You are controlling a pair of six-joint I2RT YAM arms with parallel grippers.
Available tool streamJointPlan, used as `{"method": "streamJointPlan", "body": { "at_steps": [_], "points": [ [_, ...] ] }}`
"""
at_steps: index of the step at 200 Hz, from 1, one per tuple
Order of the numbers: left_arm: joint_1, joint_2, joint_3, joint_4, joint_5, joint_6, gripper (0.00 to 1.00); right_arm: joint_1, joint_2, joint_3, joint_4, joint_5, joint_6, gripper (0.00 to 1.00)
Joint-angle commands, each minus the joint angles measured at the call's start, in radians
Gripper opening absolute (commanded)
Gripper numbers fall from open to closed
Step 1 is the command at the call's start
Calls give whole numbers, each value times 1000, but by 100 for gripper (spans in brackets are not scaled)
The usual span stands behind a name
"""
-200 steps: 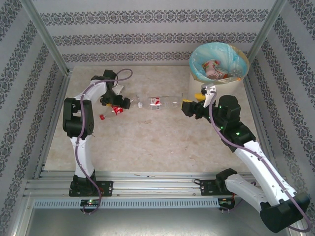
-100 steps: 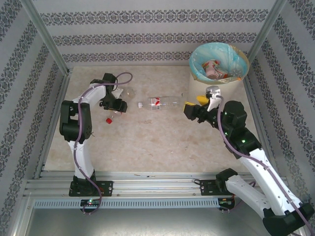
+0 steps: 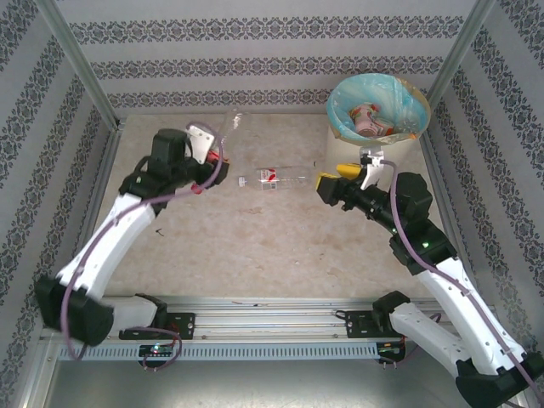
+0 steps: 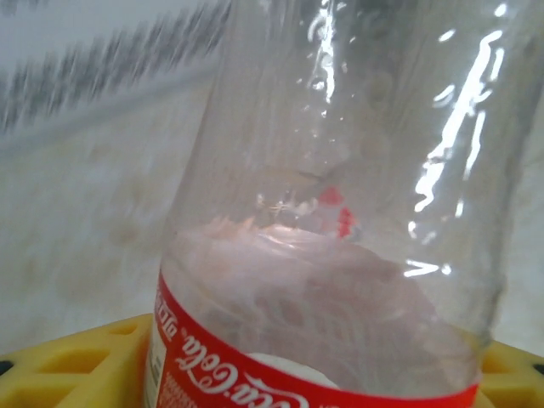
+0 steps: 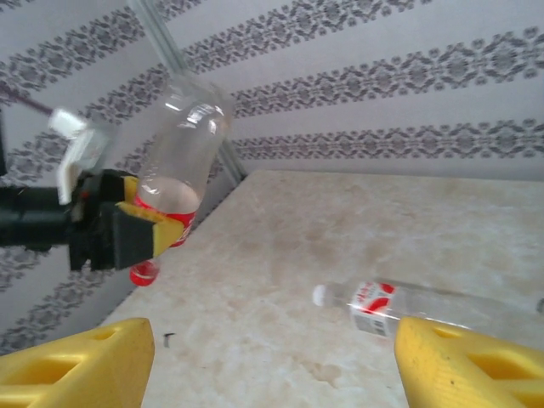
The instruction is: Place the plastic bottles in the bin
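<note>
My left gripper is shut on a clear Coca-Cola bottle with a red label. It holds the bottle off the table, base tilted up toward the back wall and red cap pointing down. In the left wrist view this bottle sits between the yellow fingers. A second plastic bottle, with a white cap and a red-and-white label, lies on its side mid-table. My right gripper stands open just past its base end. From the right wrist that bottle lies ahead of the open gripper. The bin stands back right, with rubbish inside.
Patterned walls and aluminium posts close in the table on three sides. A metal rail runs along the near edge. A small dark speck lies on the left of the beige tabletop.
My left gripper closed on the Coca-Cola bottle and lifted it off the table as the elbow swung back toward the near left. My right gripper stayed open by the lying bottle.
</note>
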Motion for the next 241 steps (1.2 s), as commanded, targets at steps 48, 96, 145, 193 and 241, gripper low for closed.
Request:
{"method": "streamJointPlan", "body": {
  "at_steps": [48,96,145,193,241],
  "points": [
    [-99,-245,-259,491,270,-42,9,235,168,207,181,-51,6,84],
    [-101,-282,-289,487,390,-31,0,376,322,322,188,90,-68,91],
    [-100,-328,-320,520,414,-42,0,417,424,380,230,120,-93,92],
    [-104,-318,-326,516,431,-38,0,441,474,398,287,143,-152,88],
    [-112,-295,-326,481,401,-6,0,450,520,456,280,216,-235,69]
  ]
}}
